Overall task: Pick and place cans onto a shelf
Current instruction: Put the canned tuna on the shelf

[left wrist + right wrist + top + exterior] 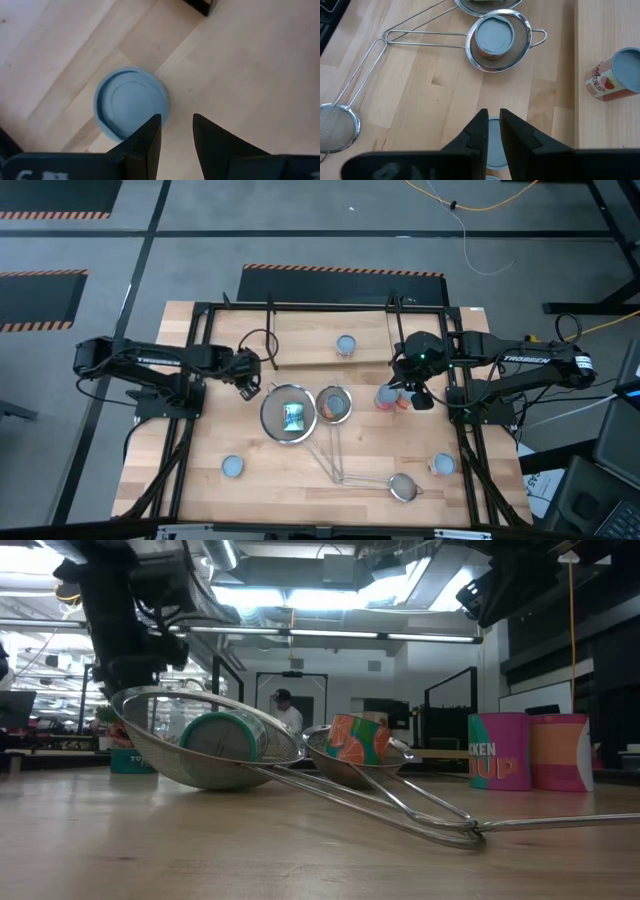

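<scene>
My left gripper (248,377) hangs open by a narrow gap over the table's left-middle, above and beside an upright can's pale blue top (131,104). My right gripper (414,392) is shut to a thin slit, above one of two upright cans (390,397) whose top shows below its fingers (493,147). A green can (222,737) lies on its side in the large strainer (290,416). An orange can (358,740) leans in the medium strainer (497,39). One can (612,75) stands on the shelf's board (300,340). Single cans stand near left (232,467) and near right (443,465).
A small empty strainer (403,487) lies near the front, and the strainers' long wire handles (335,460) cross at the table's middle. Thin black shelf rods (272,330) rise at the back. A black frame (185,470) edges the table. A person (285,710) stands far behind.
</scene>
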Controlling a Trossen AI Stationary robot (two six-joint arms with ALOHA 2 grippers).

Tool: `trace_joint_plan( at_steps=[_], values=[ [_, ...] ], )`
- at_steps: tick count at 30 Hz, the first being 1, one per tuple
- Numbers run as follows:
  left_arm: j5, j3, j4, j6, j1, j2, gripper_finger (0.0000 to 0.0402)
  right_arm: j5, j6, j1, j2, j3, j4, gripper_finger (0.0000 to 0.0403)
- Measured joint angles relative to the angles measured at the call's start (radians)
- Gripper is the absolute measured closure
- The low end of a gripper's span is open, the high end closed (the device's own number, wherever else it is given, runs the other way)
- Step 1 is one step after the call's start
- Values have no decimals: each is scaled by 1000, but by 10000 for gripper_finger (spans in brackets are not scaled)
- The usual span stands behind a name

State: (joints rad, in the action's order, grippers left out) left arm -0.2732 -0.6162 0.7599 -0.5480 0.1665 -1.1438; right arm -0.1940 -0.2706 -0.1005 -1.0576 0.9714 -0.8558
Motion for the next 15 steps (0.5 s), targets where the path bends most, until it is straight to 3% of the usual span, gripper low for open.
trace_joint_plan(
  at_steps=[15],
  values=[
    [-79,27,-66,-1,0,-74,296,0,0,0,0,0,0,350]
  ],
)
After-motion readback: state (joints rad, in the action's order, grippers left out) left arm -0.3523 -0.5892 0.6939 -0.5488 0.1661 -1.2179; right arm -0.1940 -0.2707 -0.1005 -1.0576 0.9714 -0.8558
